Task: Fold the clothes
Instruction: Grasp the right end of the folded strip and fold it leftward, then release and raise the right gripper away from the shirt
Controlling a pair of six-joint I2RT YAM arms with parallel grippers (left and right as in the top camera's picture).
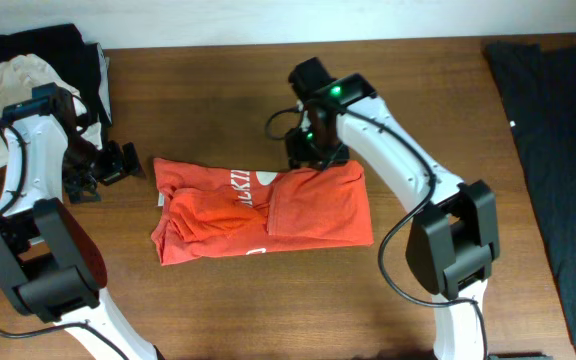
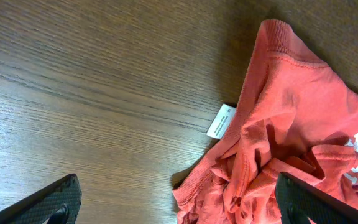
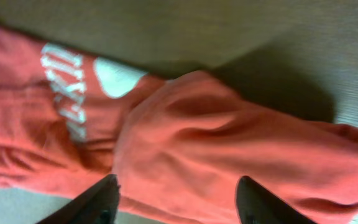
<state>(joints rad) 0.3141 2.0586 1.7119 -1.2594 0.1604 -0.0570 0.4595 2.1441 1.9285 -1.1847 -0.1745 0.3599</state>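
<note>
Overhead view: orange shirt (image 1: 298, 210) lies rumpled and part folded in the middle of the table (image 1: 218, 80). Right claw (image 1: 313, 150) is at the shirt's far edge, fingers spread apart over the cloth, gripping nothing. Left claw (image 1: 118, 163) is just left of the shirt's left end, fingers wide apart, nothing held.

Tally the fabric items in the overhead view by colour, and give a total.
Orange: 1, the shirt mid-table
Black: 2, the pile at the far left corner and the cloth along the right edge
Cream: 1, the garment lying on the pile
Total: 4
</note>
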